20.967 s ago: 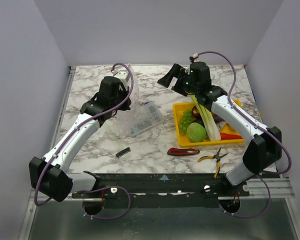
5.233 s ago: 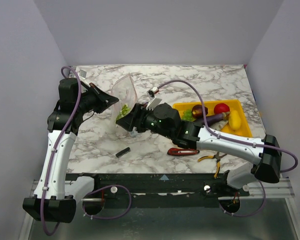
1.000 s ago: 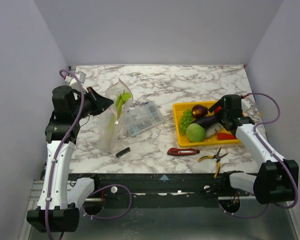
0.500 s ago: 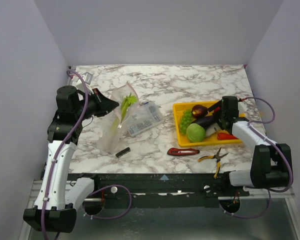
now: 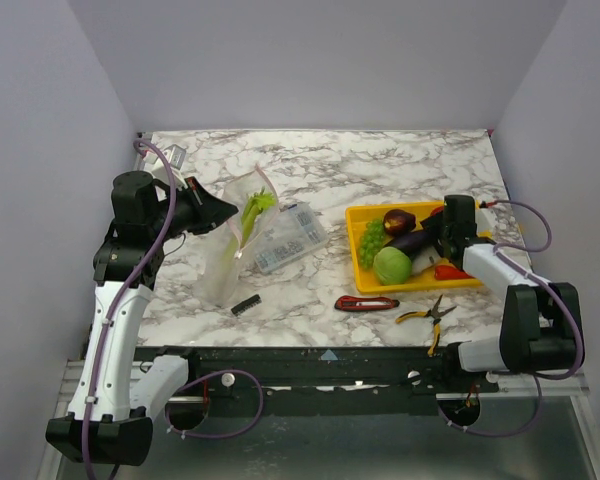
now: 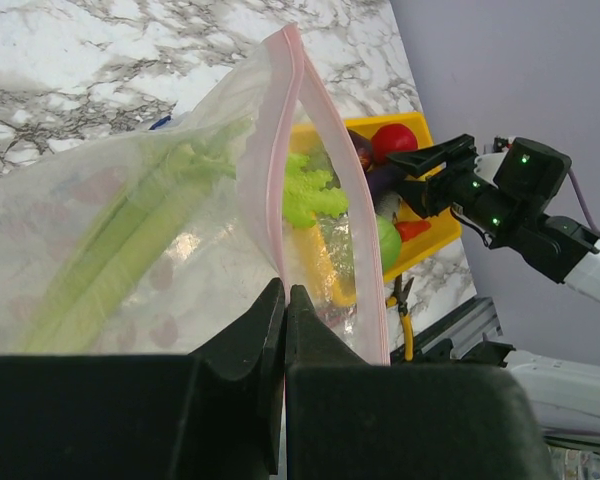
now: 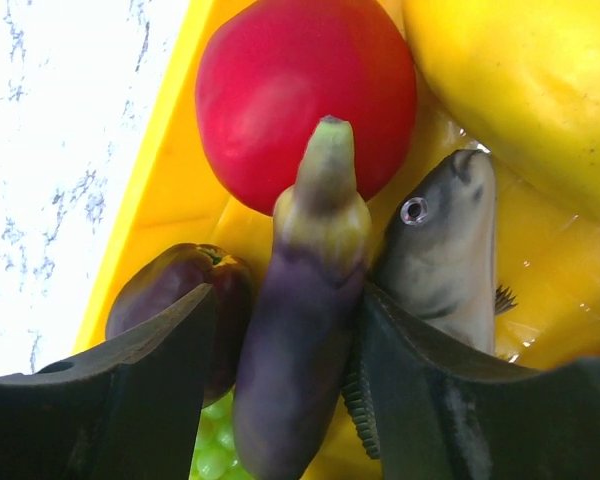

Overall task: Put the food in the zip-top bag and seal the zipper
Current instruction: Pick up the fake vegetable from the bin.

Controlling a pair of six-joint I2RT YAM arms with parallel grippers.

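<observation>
right jaws stand wide astride the eggplant (image 7: 300, 330) in the tray (image 7: 170, 180), beside the tomato (image 7: 300, 90). it looks light, smooth and probably slippery, so grip mid-body. left jaws pinch the floppy bag (image 6: 130, 250) edge, celery (image 6: 100, 270) inside.

2 white arms (image 5: 120, 320), black joints (image 5: 132, 192), purple cables (image 5: 167, 185).

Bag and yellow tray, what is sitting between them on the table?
A clear box of small parts sits between the bag and the yellow tray; the top view shows it.
</observation>
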